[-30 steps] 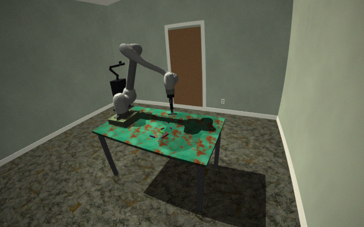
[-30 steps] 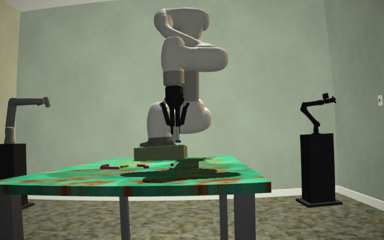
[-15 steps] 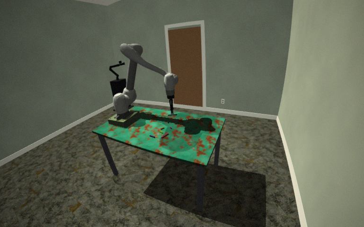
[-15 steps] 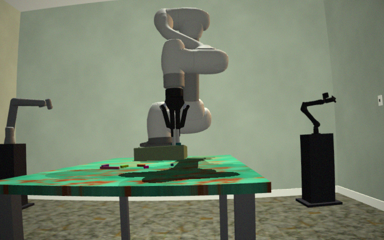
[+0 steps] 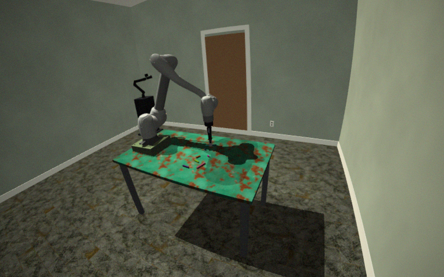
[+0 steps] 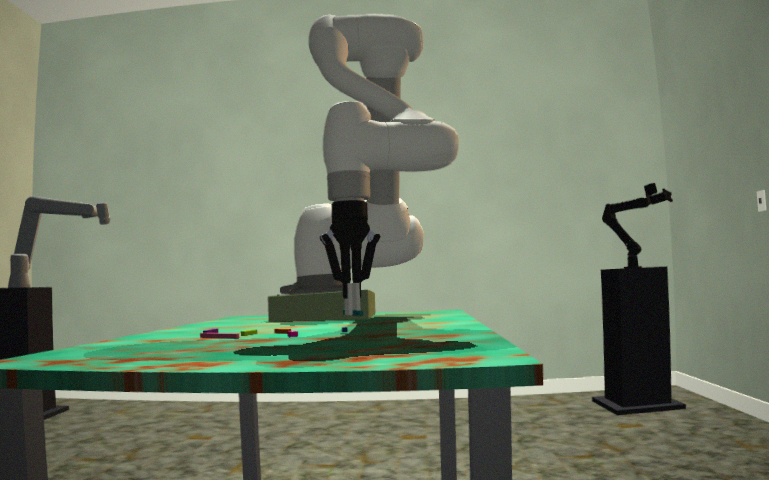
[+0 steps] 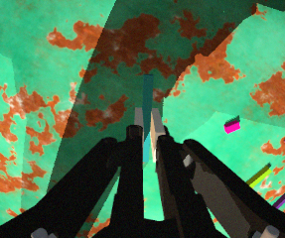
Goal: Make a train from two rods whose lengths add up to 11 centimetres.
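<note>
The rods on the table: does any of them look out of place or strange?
Nothing stands out. The loose rods lie flat and scattered on the table. The gripper holds a turquoise rod above the table, away from them.

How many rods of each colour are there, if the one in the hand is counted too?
turquoise rod, clamped in the hand: 1
pink rod: 1
purple rod: 1
lime rod: 1
orange rod: 1
magenta rod: 1
blue rod: 1
Total: 7 rods
</note>
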